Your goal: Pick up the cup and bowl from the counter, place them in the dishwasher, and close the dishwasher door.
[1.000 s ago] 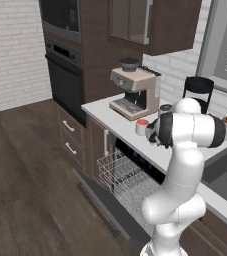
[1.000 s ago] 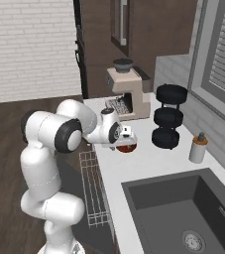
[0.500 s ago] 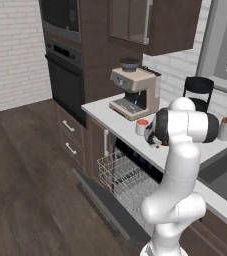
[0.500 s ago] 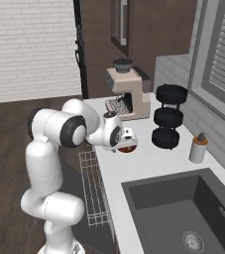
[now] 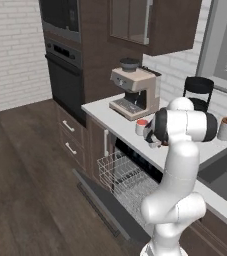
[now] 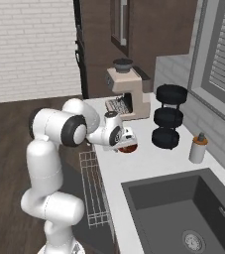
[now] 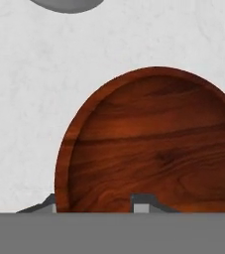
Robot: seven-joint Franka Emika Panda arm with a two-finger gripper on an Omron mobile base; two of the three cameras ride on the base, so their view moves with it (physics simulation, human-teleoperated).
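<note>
Jaws (image 7: 94, 204) hovering low over the bowl (image 7: 153, 144) sitting on the surface (image 7: 29, 89), fingertips (image 7: 142, 202) straddling its near rim with nothing gripped, gap looking open, cup (image 5: 141, 127) standing near the coffee machine (image 5: 134, 91), dishwasher door (image 5: 105, 207) hanging down open.

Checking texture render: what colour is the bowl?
Glossy red-brown wood grain; the bowl shows best in the hand view.

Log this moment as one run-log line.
phase: reaching for bowl | gripper: fingers straddling rim of glossy red-brown wooden bowl, not closed | bowl: on pale counter | white-grey cup: on counter | dishwasher door: open
</note>
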